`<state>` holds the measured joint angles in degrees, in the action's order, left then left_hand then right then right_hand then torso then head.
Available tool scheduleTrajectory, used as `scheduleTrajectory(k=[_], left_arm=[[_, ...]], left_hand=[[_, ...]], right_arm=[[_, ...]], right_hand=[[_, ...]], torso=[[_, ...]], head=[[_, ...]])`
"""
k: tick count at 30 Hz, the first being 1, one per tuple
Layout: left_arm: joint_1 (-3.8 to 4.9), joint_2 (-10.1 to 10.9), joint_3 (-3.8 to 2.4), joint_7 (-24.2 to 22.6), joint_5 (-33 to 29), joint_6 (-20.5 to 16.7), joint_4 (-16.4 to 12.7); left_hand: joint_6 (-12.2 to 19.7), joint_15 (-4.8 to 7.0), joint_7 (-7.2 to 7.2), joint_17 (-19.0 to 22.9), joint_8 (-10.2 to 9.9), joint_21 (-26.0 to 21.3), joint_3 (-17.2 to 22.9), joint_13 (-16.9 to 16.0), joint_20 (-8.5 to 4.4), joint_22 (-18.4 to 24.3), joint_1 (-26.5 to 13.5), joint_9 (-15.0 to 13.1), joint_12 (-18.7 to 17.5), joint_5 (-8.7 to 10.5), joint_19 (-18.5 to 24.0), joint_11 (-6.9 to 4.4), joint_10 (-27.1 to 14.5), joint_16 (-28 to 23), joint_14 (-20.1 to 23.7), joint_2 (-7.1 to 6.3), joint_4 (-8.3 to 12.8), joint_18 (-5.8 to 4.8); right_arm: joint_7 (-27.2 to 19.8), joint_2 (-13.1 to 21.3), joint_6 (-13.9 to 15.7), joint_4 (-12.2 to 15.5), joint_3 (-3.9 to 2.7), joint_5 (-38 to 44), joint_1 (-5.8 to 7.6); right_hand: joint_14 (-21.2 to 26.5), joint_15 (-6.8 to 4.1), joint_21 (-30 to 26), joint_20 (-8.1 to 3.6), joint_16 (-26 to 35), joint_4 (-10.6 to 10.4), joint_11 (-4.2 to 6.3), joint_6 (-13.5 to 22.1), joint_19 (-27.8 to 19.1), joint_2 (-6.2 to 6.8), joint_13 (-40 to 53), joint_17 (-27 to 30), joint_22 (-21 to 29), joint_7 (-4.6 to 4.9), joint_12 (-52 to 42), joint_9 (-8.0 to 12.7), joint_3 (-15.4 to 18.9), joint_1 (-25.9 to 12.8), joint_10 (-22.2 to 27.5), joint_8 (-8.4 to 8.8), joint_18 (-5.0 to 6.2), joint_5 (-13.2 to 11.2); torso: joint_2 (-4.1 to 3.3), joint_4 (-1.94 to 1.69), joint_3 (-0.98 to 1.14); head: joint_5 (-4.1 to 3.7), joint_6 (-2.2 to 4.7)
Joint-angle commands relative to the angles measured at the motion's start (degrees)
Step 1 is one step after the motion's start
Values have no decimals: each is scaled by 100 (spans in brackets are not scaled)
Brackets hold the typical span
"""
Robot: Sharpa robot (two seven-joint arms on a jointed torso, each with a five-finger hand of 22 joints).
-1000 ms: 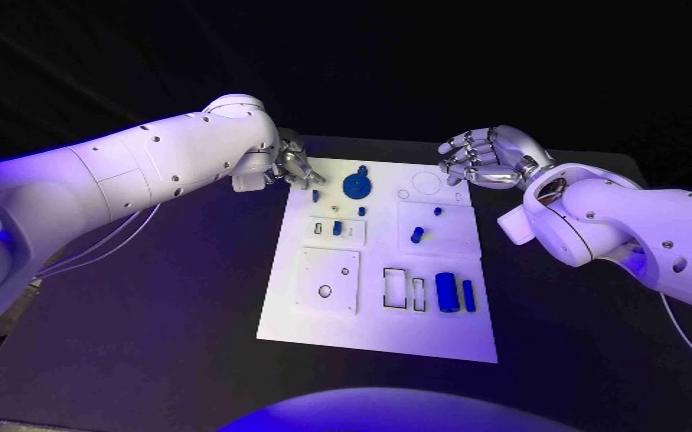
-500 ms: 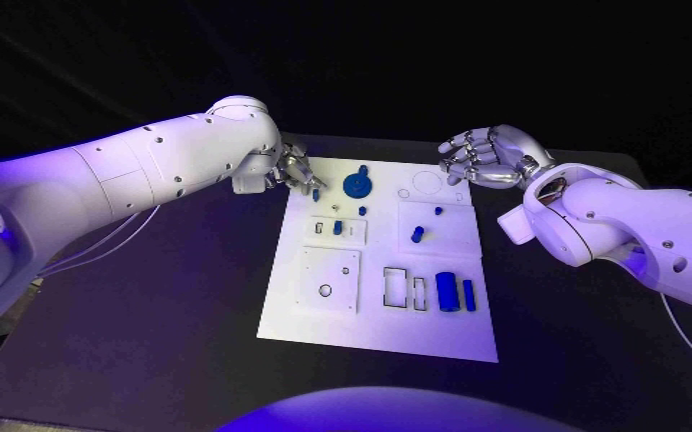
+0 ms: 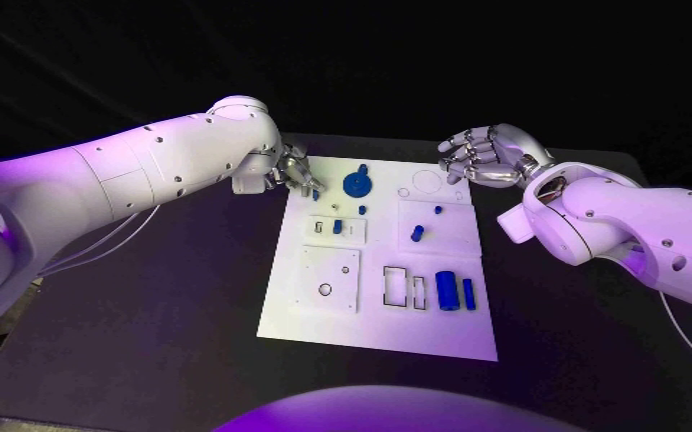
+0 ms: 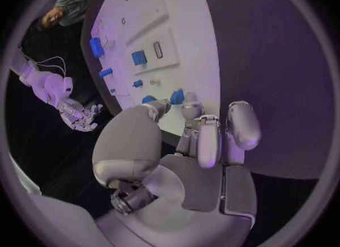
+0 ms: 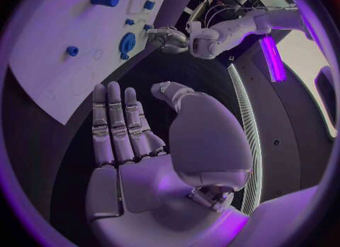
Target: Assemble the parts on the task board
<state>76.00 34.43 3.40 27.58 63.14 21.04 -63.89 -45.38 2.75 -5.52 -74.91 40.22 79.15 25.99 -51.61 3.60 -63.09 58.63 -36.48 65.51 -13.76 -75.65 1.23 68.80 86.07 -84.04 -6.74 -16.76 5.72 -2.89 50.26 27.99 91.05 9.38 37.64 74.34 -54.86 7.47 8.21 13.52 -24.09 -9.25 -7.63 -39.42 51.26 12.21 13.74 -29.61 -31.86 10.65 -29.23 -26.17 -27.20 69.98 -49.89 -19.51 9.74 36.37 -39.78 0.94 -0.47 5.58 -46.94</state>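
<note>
At the far left corner of the white rectangular task board (image 3: pixel 378 297), the left hand (image 3: pixel 293 169) has its silver fingers bunched around a small blue peg (image 3: pixel 316 194); whether they actually grip it I cannot tell, though the pose suggests a pinch to lift or seat it. Just right stands the blue disc-shaped part (image 3: pixel 356 186), with more blue pieces nearer. Off the far right corner, the right hand (image 3: pixel 486 156) hovers loosely curled, grasping nothing, probably waiting.

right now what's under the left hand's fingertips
A small blue part sits on the far left corner of the white board, right at the left hand. Whether the fingers actually touch it, and the board beneath them, is hidden.
</note>
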Motion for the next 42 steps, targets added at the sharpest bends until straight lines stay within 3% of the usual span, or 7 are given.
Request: scheduleTrajectory(k=[1, 15, 19, 21, 23, 31, 42], left_arm=[[-3, -19, 1, -78, -61, 69, 7], [-9, -40, 7, -159, -195, 49, 25], [-9, -34, 9, -177, -265, 43, 28], [-9, -28, 9, -182, -300, 49, 27], [-10, -19, 10, -186, -339, 49, 23], [-9, 100, -7, -158, -656, -100, -99], [-5, 620, -39, -66, -1054, -362, -845]], left_hand=[[-43, -42, 13, -1018, -22, -26, 14, -2, 24, -12, 89, 11, 18, -26, 8, -6, -47, -18, -395, 61, 50, -45], [-38, -28, 30, -1017, -57, -23, 168, 8, 20, -27, 700, 37, 31, -4, 14, -24, -71, -22, -393, 197, 191, -45], [26, -4, 38, -1018, -53, -23, 753, 37, -2, -31, 1230, 26, 3, -16, 21, -43, -107, -24, -394, 266, 569, -42], [74, -23, 0, -1018, 11, -11, 1412, 69, 9, -51, 1394, -31, -27, -14, 19, -20, -119, -25, -394, 170, 918, -47], [80, -43, -19, -1019, 75, 0, 1741, 83, 28, -68, 1277, -83, -24, 9, 18, -1, -99, -26, -394, 98, 1044, -48], [62, -43, -23, -1033, 192, 16, 2245, 75, 31, -86, 1091, -170, 0, -1, 21, 0, -80, -15, -400, 15, 1291, -47], [33, -31, -7, -1073, 255, 44, 2385, 39, 26, -138, 972, -209, 37, -10, -7, -14, -29, 21, -420, -32, 1359, -55]], right_arm=[[-43, -6, 9, -4, -2, 20, -2], [-43, -15, 2, -11, -2, 105, -5], [-34, -17, -8, -13, -2, 106, -5], [-29, -17, -14, -15, -2, 107, -6], [-24, -17, -20, -17, -2, 107, -6], [-18, -16, -34, -17, -2, 121, -7], [-18, -16, -43, -47, -2, 118, -9]], right_hand=[[24, 4, -23, 17, 24, -9, -311, -51, 10, -16, -5, 10, 5, 392, -39, 5, 28, -1, 337, -36, 59, -1], [25, 5, -26, 17, 25, -11, -311, -50, 11, -21, -9, 12, 9, 392, -43, 7, 27, 2, 339, -38, 59, 0], [25, 5, -26, 17, 25, -11, -311, -50, 11, -21, -9, 12, 9, 392, -43, 7, 27, 2, 339, -38, 59, 0], [25, 5, -26, 17, 25, -11, -311, -50, 11, -21, -9, 12, 9, 392, -43, 7, 27, 2, 339, -38, 59, 0], [25, 5, -26, 17, 25, -11, -311, -50, 11, -21, -9, 12, 9, 392, -43, 7, 27, 2, 339, -38, 59, 0], [26, 5, -28, 17, 25, -12, -311, -50, 12, -23, -11, 12, 11, 393, -45, 7, 26, 2, 340, -39, 58, 0], [28, 6, -36, 18, 27, -17, -312, -48, 14, -32, -21, 16, 23, 393, -55, 12, 25, 6, 345, -45, 58, 0]], torso=[[-1, 2, 0], [-1, -3, -2], [1, 0, 0], [2, 1, 0], [2, 3, 0], [8, -11, 4], [24, -35, 7]], head=[[1, -7], [5, -28], [6, -32], [7, -32], [6, -34], [50, -18], [49, -29]])
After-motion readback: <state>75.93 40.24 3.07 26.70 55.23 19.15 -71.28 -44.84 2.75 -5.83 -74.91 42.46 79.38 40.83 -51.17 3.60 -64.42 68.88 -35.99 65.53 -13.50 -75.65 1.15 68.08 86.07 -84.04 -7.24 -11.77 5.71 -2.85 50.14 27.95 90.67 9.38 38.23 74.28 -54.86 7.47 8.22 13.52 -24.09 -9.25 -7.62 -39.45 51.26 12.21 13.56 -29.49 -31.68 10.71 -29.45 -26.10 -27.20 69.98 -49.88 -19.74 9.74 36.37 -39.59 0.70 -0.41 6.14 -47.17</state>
